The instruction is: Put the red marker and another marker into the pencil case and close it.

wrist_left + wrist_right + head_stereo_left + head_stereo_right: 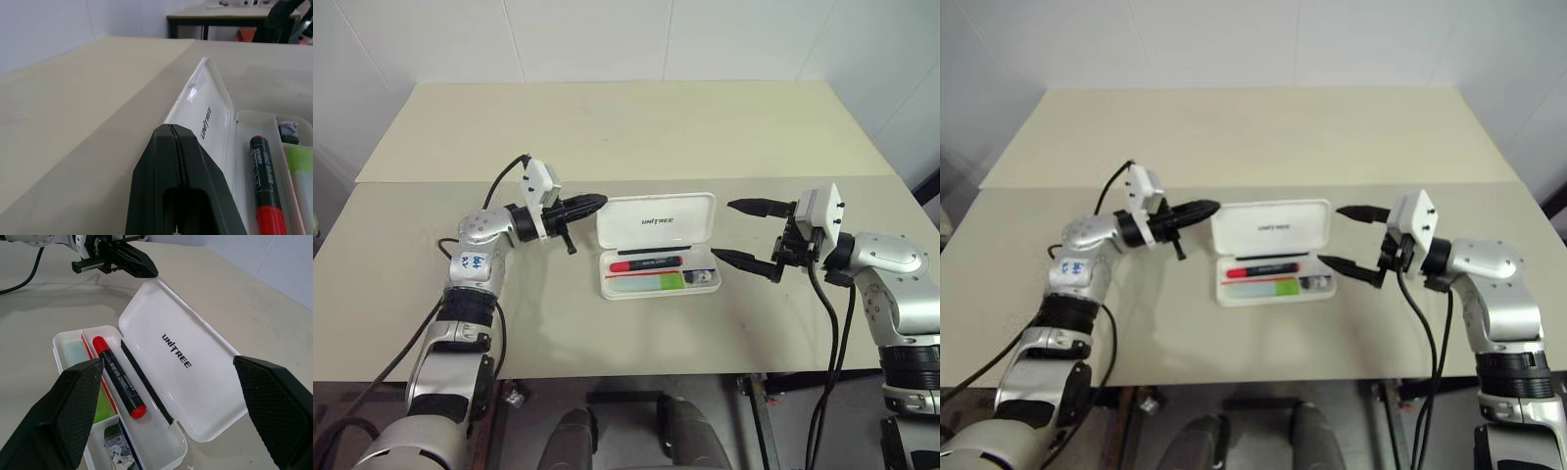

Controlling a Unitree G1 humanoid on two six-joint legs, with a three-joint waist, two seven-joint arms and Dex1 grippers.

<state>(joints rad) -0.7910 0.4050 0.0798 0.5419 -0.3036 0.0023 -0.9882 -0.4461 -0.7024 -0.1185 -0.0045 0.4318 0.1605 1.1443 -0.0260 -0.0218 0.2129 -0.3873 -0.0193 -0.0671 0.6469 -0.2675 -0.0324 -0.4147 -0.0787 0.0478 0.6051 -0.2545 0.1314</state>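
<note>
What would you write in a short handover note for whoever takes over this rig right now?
Left end effector: shut, empty, tip at the lid's left edge.
Right end effector: open, empty, just right of the case.
Red marker and green highlighter both lie in the case's tray.
Lid stands open, tilted back.
Done: both markers in.
Left: push the lid down and close the case.

A plain test room or lab: bare white panelled walls [607, 39] enclose two pale beige counters [626, 127] pushed together, and another dark-framed counter [215, 14] with equipment stands across the room.
</note>
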